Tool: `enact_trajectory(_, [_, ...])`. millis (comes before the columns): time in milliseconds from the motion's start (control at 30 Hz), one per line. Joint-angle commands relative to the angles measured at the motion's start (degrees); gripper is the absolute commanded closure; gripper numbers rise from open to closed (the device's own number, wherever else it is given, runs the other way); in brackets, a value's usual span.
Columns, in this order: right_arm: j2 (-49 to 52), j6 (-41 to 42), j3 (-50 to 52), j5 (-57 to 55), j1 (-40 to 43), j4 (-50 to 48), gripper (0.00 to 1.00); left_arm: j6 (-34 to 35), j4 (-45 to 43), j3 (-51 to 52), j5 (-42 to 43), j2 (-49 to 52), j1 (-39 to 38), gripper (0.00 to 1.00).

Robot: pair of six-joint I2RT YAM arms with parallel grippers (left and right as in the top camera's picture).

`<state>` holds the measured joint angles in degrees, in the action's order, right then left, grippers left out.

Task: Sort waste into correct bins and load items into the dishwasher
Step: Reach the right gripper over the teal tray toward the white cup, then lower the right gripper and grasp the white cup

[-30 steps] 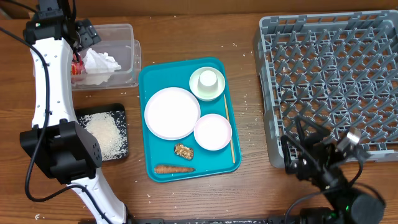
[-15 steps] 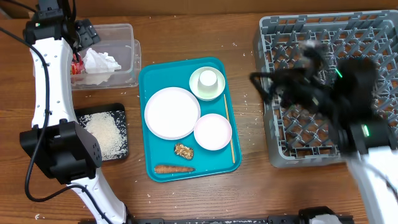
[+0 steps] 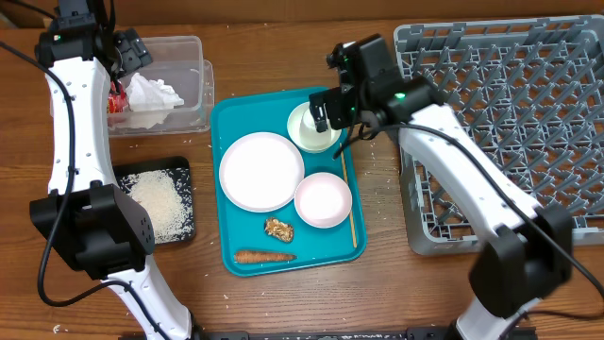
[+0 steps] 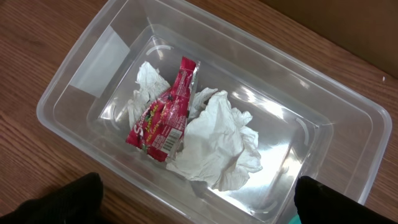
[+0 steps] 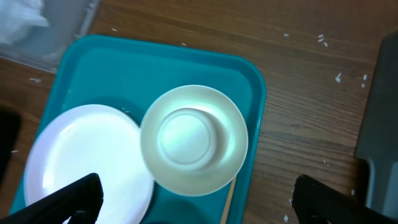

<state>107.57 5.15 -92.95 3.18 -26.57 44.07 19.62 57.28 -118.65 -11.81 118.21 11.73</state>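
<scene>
While the left gripper (image 4: 208, 205) hangs over the clear bin (image 3: 198, 71) at the back-left of the table (image 3: 283, 47), its jaws are spread wide and hold nothing. Bin contents: crumpled white tissue (image 4: 217, 143), with a red wrapper (image 4: 165, 115) lying against it.

Just in front of the bin is a black tray (image 3: 184, 168) with rice (image 3: 160, 203) spread in it.

A teal tray (image 3: 226, 118) sits at table centre:
- A large white plate (image 3: 261, 171) is on its left half.
- A pale green saucer (image 5: 230, 155) is in the back-right corner, its edge meeting the plate's, with a cup (image 5: 183, 137) sitting in it.
- A small bowl (image 3: 323, 200) is in front of the saucer, just right of the plate.
- A chopstick (image 3: 347, 198) runs along the tray's right side, from the saucer toward the front.
- A brown food scrap (image 3: 278, 228) lies in front of the plate.
- A carrot (image 3: 264, 256) lies nearest the front rim.

The right gripper (image 5: 205, 199) is above the saucer and cup, jaws wide apart, gripping nothing, with the cup roughly centred between them in the wrist view.

A grey rack (image 3: 500, 123) fills the right side of the table, near the tray but not touching it.
</scene>
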Motion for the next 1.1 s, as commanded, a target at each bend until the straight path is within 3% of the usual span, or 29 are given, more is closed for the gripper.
enact_trajectory(0, [1.40,-0.50,-1.42,3.87,0.15,-1.90,0.00,1.18,-0.11,0.11,-0.61,-0.02,-0.17,0.00])
enact_trajectory(167, [3.78,-0.46,-1.14,11.61,0.15,-5.11,0.00,1.18,-0.11,0.11,-0.61,-0.02,-0.17,0.00])
enact_trajectory(400, [9.03,1.46,-1.14,9.64,-0.85,-7.32,0.00,1.18,-0.11,0.11,-0.61,-0.02,-0.17,0.00])
enact_trajectory(1067, [12.39,10.08,-1.14,-12.61,-7.13,-7.67,0.00,1.16,-0.11,0.11,-0.61,-0.02,-0.17,0.00])
